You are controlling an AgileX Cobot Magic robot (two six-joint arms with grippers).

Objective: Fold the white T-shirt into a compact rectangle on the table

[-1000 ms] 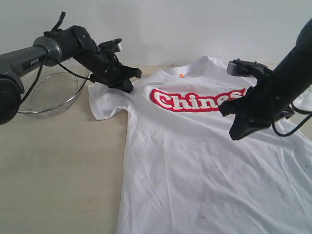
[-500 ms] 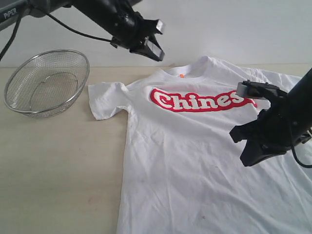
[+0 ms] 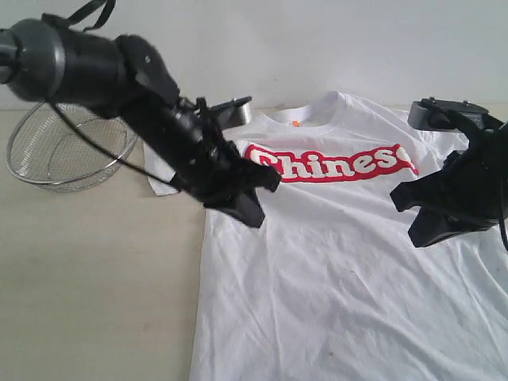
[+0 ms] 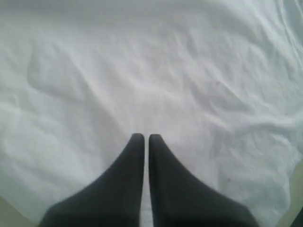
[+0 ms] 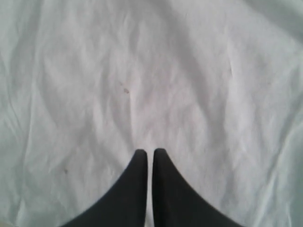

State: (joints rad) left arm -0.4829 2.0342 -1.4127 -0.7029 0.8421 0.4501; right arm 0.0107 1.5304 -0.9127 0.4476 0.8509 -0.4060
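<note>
White T-shirt [image 3: 333,262], lettering [image 3: 333,163] exterior-only; left end effector [image 4: 142,137], right end effector [image 5: 147,151] narrow, empty.

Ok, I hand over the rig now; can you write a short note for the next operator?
Left pincer: shut, holding nothing, over the T-shirt near one sleeve.
Right pincer: shut, holding nothing, over the shirt's other side.
T-shirt lies spread, print up, on the table; wire bowl stands beside it.
Done: no fold yet.
To do: all folds into a compact rectangle.
</note>
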